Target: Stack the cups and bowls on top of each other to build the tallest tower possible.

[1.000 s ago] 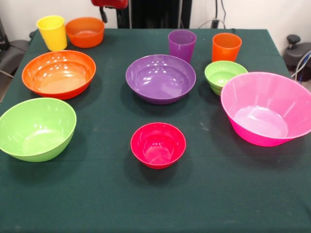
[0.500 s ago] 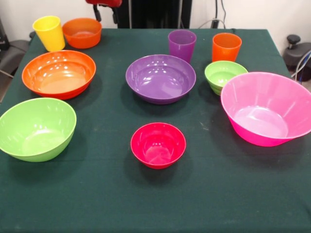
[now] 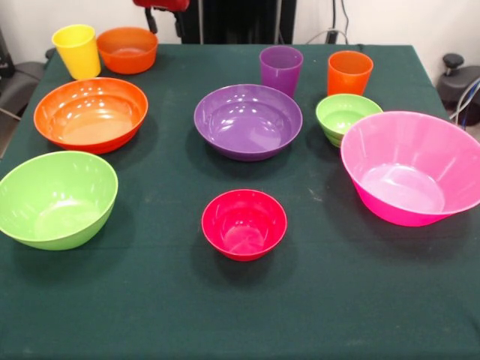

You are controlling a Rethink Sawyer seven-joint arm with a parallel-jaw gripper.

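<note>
The pink bowl (image 3: pixel 411 169) sits at the desk (image 3: pixel 337 300) edge, the lime bowl (image 3: pixel 56 199) opposite, big orange bowl (image 3: pixel 90 114) and purple bowl (image 3: pixel 247 121) between. The small red bowl (image 3: pixel 244 223) stands alone and empty; nothing is stacked. The small orange bowl (image 3: pixel 127 49) touches the yellow cup (image 3: pixel 77 50), so lifting it could topple that cup. A red arm part shows with two black gripper fingers; the jaws are apart.

Red arm (image 3: pixel 160 4) at top edge
</note>
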